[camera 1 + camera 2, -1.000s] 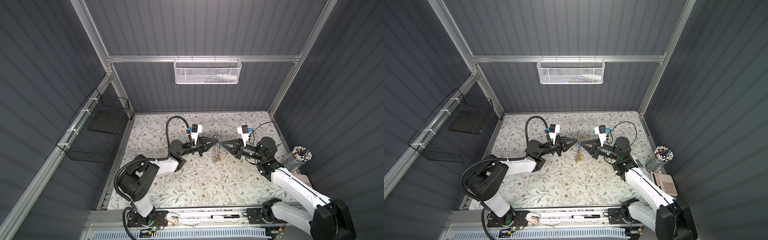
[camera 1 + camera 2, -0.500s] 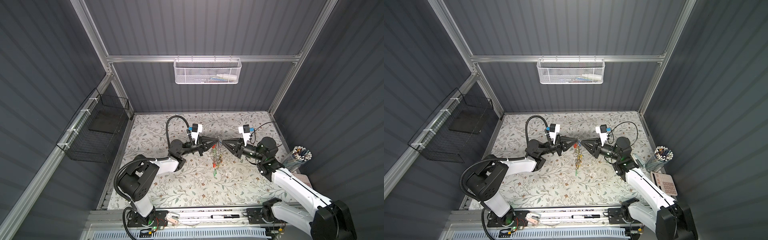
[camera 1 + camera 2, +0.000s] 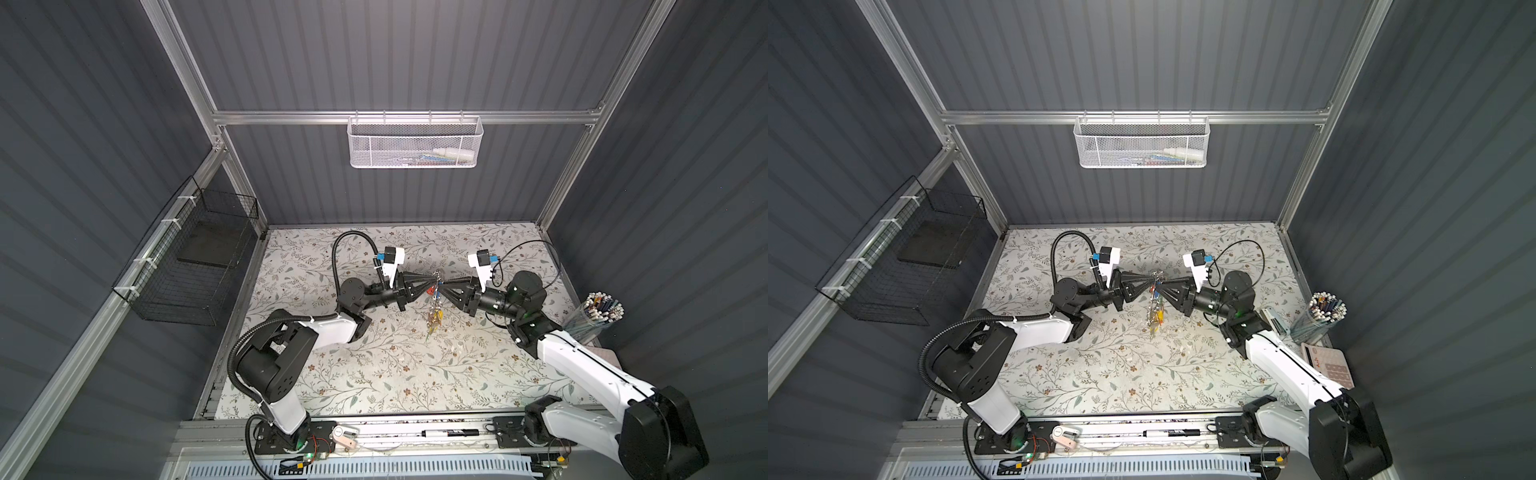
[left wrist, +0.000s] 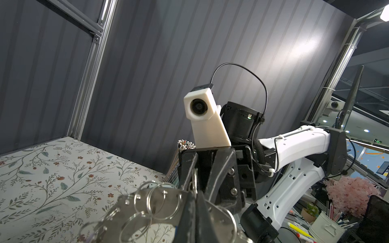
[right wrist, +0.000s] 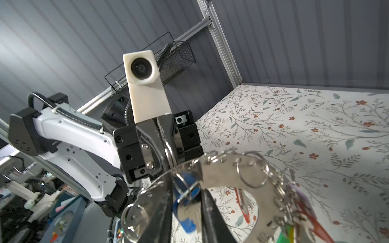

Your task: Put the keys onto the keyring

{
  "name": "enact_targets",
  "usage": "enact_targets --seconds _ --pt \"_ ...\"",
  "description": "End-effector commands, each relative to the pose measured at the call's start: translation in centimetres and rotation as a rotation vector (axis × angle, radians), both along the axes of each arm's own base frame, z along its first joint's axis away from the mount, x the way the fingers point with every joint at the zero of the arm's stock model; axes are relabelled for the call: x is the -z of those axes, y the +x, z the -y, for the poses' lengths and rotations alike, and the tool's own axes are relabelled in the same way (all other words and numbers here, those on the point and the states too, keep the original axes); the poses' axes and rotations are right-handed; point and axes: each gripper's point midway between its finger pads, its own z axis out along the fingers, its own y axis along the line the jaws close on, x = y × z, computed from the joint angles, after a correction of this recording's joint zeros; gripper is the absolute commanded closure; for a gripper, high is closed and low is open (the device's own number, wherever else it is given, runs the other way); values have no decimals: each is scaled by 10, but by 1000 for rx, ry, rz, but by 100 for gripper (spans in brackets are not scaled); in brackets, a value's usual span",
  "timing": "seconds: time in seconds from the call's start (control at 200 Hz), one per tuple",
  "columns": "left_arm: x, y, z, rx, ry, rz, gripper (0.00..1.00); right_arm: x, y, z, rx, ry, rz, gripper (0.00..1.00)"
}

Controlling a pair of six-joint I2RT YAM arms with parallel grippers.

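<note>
While the left gripper (image 3: 429, 284) is clamping tight on the rim of the keyring (image 5: 227, 168) and holding it in the air above the middle of the floral table (image 3: 374, 365), the right gripper (image 3: 442, 285) is standing with its jaws narrowly parted right by the left one's fingertips. The keys (image 5: 185, 202), known by their blue tag, are lying in that gap. Their split ring is sitting just beside the plate's rim, and whether it is threaded through a hole is not showing. Compared with a second ago, the coloured tags (image 3: 434, 322) are dangling a little lower beneath the two grippers. That is suggesting the plate is now hanging from the left grip alone and the right side is letting go. If the blue-tagged bunch is staying up unaided, the hanging step is probably finishing; otherwise it is risking a drop.
</note>
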Motion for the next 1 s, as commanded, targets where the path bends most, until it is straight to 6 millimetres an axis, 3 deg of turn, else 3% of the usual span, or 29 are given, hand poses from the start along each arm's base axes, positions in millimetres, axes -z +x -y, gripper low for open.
enact_targets --seconds 0.0,0.175,0.34,0.59,0.83,0.99 --pt "-33 -8 -4 8 -72 93 100 -8 3 -1 9 9 27 82" --pt "-43 -10 -6 14 -88 103 100 -1 4 0 21 1 16 93" --pt "-52 -16 -6 38 -113 108 100 4 3 -7 -8 -15 4 94" --pt "-42 -15 1 29 -97 103 100 4 -2 -21 -68 -52 -2 91" --pt "-32 -1 0 -56 -52 126 100 14 -10 -12 -33 -91 -30 81" --pt "-32 0 -2 -67 -38 148 100 14 -8 13 82 -89 -56 77"
